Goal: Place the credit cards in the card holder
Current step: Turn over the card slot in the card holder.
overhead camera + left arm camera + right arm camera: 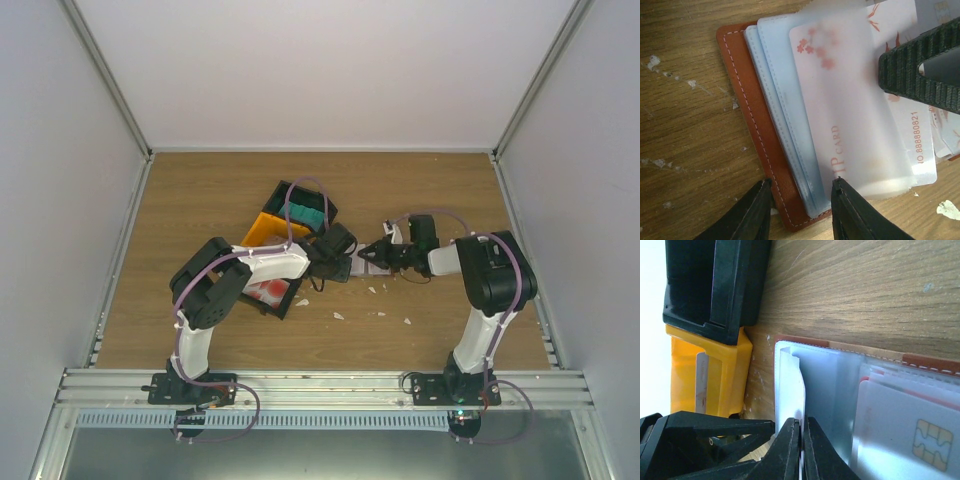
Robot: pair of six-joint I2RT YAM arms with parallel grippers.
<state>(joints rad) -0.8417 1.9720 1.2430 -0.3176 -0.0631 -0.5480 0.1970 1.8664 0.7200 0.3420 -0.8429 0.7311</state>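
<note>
Left hand (801, 189) and right hand (802, 423) both sit at the card holder (747, 100), mid-bench between the two arms. Holder is a flat reddish-brown leather-look cover with pale stitching, lying open, pale blue plastic pockets fanned on top. Pink-white blossom card (840, 115) (print reads "VIP card") lies under a frosted translucent sleeve. A white numbered card (917, 137) pokes out beneath it, and a chip card (920, 435) sits among the pockets.

Bench (685, 130) is wood-grain with white flecks. Yellow bin (715, 375) and black bin (715, 285) stand near one end of the holder. Right hand's ribbed finger overlaps the sleeve in the left wrist view.

Left hand: partly open, fingers straddling the holder's edge, stitched border and pockets between them; can't tell if it presses down. Right hand: fingers pressed together, pinching a thin pale pocket leaf of the holder.
</note>
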